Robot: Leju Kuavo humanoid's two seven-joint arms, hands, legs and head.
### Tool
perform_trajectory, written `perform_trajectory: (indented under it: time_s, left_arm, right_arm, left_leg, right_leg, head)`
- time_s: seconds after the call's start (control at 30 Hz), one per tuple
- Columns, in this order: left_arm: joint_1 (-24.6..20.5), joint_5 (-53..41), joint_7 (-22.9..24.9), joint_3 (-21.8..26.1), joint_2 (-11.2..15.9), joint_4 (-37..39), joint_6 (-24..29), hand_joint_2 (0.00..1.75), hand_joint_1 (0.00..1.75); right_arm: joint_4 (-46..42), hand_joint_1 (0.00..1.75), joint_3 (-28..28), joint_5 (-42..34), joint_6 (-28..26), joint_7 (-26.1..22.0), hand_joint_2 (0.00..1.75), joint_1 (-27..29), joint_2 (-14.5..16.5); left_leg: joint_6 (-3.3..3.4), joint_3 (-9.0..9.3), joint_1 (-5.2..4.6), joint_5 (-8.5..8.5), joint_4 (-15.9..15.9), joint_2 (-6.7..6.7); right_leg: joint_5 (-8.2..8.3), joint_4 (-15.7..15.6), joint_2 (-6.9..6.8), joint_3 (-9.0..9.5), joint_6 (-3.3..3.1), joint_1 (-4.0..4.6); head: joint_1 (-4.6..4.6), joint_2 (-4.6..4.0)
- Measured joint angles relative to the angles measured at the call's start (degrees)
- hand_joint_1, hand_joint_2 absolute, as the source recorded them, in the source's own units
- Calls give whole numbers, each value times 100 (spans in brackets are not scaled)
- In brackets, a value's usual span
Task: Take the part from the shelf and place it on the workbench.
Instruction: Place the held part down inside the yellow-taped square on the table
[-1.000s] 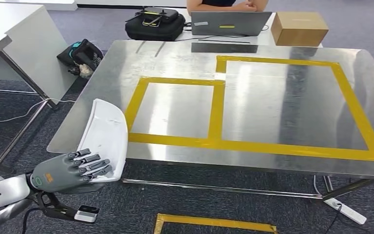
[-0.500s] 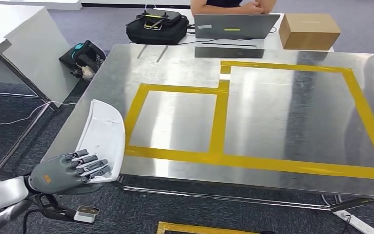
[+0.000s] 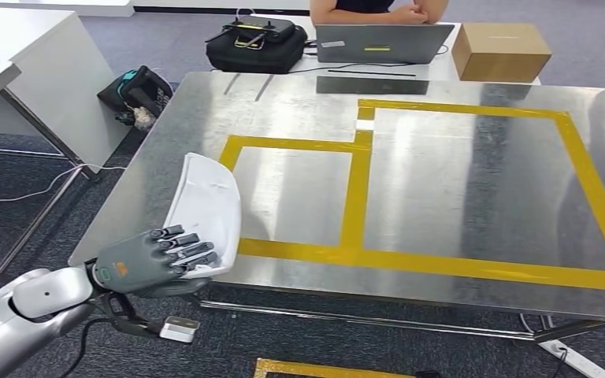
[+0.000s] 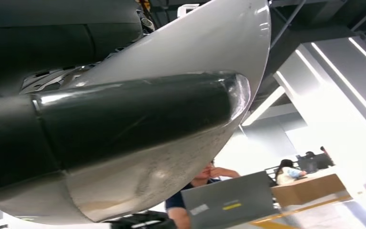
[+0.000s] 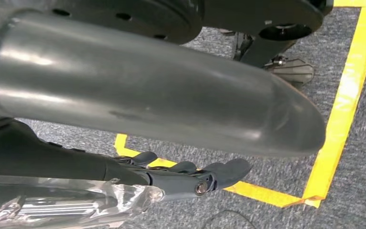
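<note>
The part is a white curved plastic shell (image 3: 209, 201), tilted up on its edge. My left hand (image 3: 154, 256) grips its near end, fingers across the inner face. It hangs over the front left corner of the steel workbench (image 3: 441, 181), just left of the smaller yellow-taped rectangle (image 3: 350, 189). From the left wrist, the shell (image 4: 195, 43) curves close behind my grey thumb (image 4: 138, 114). My right hand (image 5: 186, 174) hangs low over the carpet, fingers straight and apart, holding nothing.
At the bench's far edge stand a laptop (image 3: 382, 41), a cardboard box (image 3: 501, 49) and a black bag (image 3: 254, 41), with a person (image 3: 378, 9) seated behind. A white desk (image 3: 39, 71) stands at the left. Yellow floor tape (image 3: 323, 368) lies below the bench front.
My left hand has carried the white shell a little to the right and forward, still over the bench's front left corner. The view also shifted slightly.
</note>
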Motion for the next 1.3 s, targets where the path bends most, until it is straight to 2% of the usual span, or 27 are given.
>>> perform_trajectory:
  time_s: [0.2, 0.43, 0.67, 0.97, 1.3]
  left_arm:
    - [-534, 88, 205, -593, -476, 455, -181, 0, 175]
    - [-845, 144, 308, -876, -732, 715, -405, 0, 175]
    - [-1410, 202, 583, -1124, -1284, 1256, -915, 0, 175]
    - [-1920, 417, 973, -1215, -1775, 2020, -1356, 0, 175]
    - [-2076, 440, 1315, -1101, -2086, 2694, -1476, 0, 175]
  right_arm:
    - [0, 0, 54, 23, 17, 51, 0, 5, 23]
    - [1, 0, 105, 39, 28, 87, 0, 15, 25]
    - [3, 0, 152, 40, 54, 69, 0, 18, 46]
    - [9, 0, 174, -25, 91, 89, 0, 41, 53]
    - [9, 0, 169, -132, 104, 121, 0, 63, 53]
  left_leg:
    - [9, -2, -7, 5, 1, 2]
    - [12, -4, -8, 4, 2, 2]
    - [48, -4, -14, 56, -70, 1]
    - [50, -11, -7, 56, -89, 3]
    - [48, -10, -13, 59, -88, 2]
  right_leg:
    - [23, -32, 7, 11, 20, -9]
    - [24, -45, 6, 10, 22, -10]
    - [70, -123, 5, 10, 34, -15]
    - [65, -126, 10, -5, 29, -8]
    - [74, -127, 7, 4, 31, -15]
  head:
    - [1, 0]
    - [-1, 0]
    - [0, 0]
    - [0, 0]
    - [0, 0]
